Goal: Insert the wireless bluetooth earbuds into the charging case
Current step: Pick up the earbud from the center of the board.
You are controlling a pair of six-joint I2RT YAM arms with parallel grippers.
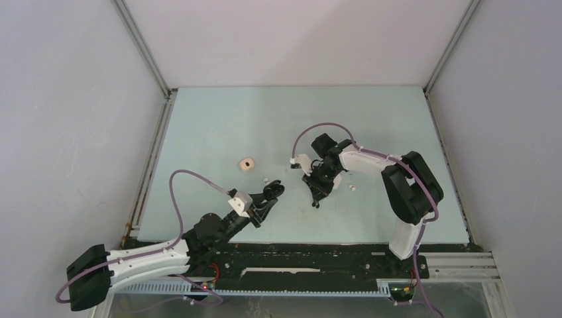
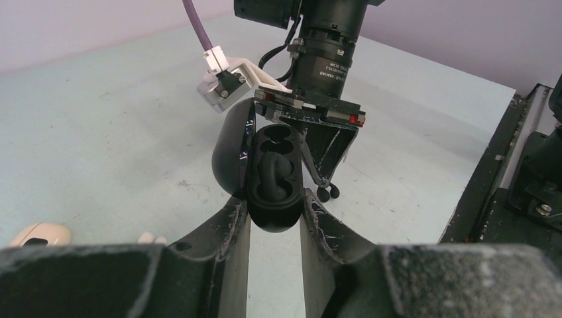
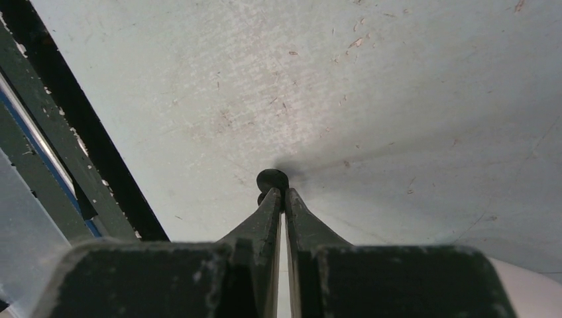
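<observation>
Left gripper [image 2: 275,215] clamped on open black charging case [image 2: 272,175], lid [image 2: 228,149] swung aside. Right gripper [image 3: 281,194], near case, fingers almost together, pinching black earbud [image 3: 272,179] at tips.

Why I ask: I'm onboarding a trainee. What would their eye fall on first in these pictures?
The open black charging case, clamped in the left claw near the table's front edge with its lid swung back. Right beside it, the right claw points down and pinches a tiny black earbud at its tips. A cream case lies apart, farther back on the left.
</observation>
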